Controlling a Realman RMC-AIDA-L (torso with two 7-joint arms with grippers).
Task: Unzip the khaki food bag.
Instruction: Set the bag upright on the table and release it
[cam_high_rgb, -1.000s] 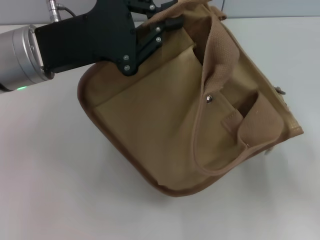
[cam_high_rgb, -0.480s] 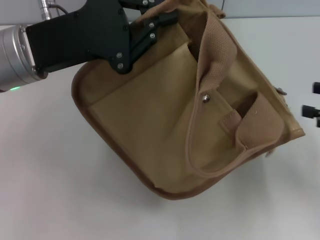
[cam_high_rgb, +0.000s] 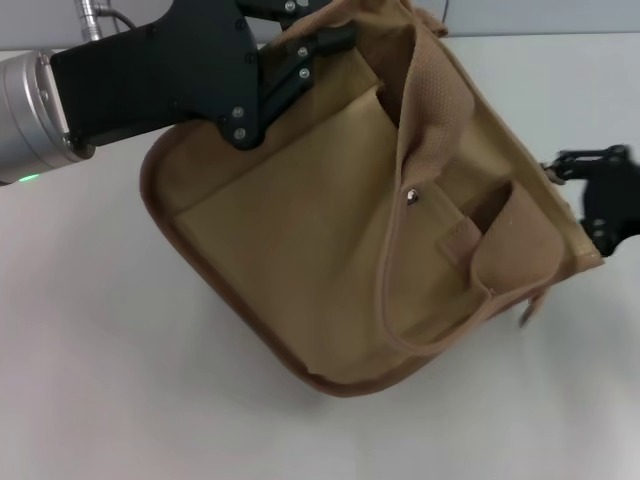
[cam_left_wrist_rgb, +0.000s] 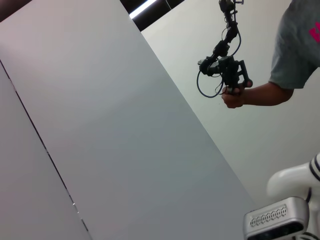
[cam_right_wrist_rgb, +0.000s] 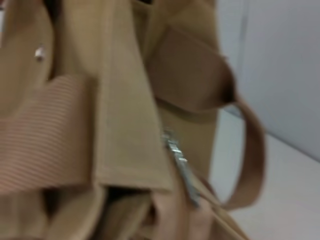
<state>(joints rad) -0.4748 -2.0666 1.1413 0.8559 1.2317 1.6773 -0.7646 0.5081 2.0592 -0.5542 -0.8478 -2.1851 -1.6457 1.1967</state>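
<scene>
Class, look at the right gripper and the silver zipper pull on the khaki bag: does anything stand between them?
Nothing visible does. In the head view the right gripper sits at the khaki food bag's right edge, with only open air between. The right wrist view shows the silver zipper pull uncovered, a handle loop beside it. The left gripper holds the bag's top corner.

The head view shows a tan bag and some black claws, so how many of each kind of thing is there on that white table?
Khaki food bag: 1
Webbing handles showing on it: 1
Metal snap on its pocket: 1
Robot claws: 2, the left claw at the bag's top corner, the right claw at its right edge
Total: 5
</scene>
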